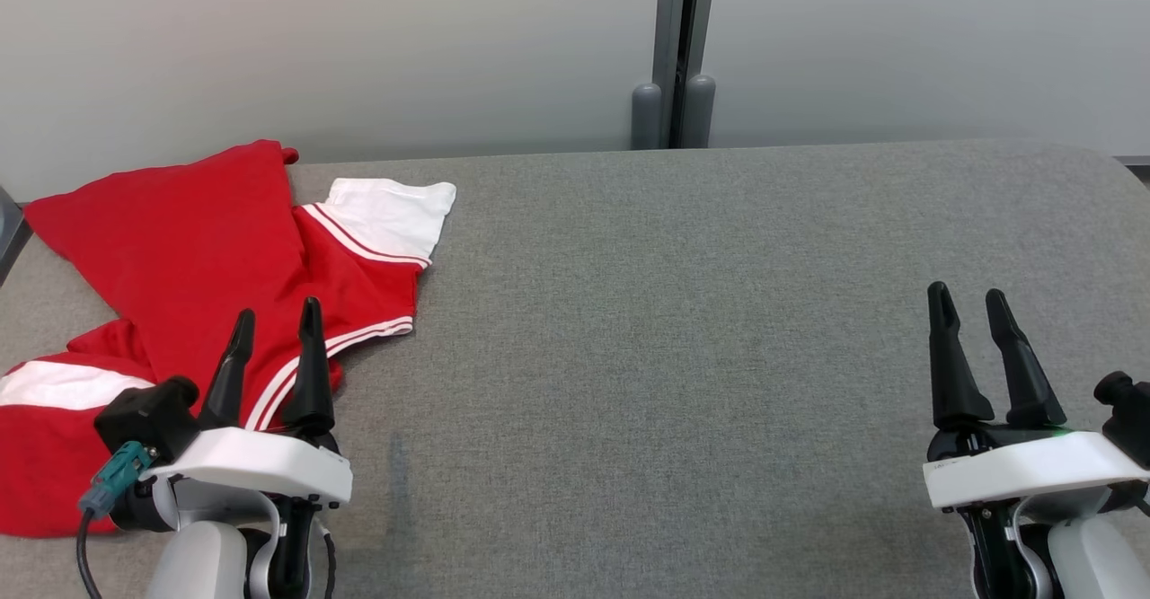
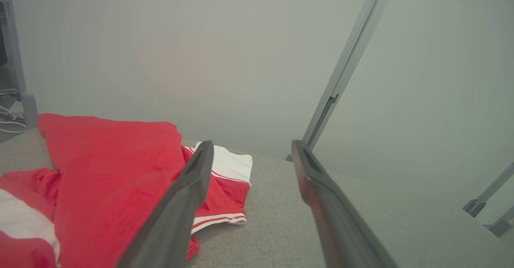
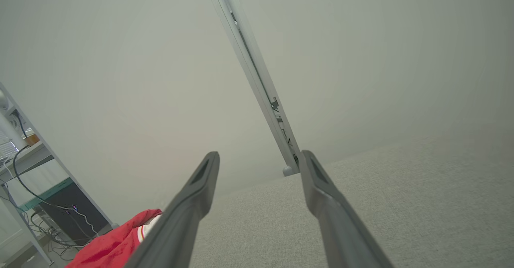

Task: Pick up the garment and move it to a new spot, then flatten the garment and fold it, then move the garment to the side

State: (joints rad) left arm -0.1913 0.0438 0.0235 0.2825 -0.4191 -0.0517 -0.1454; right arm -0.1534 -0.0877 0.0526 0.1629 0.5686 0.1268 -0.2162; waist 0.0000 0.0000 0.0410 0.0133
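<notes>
The grey fabric worktop (image 1: 683, 330) carries a red garment (image 1: 198, 258) with white trim, lying crumpled at its left end and reaching the far edge. The left tool (image 1: 278, 308) stands above the garment's near right part, fingers apart and empty. The right tool (image 1: 965, 291) is by the near right corner, fingers likewise apart over bare worktop.

Grey fabric table (image 1: 719, 356), frosted wall panels (image 1: 359, 42)

One garment (image 1: 207, 249), one table (image 1: 683, 356), two grippers (image 1: 278, 307) (image 1: 966, 290)
</notes>
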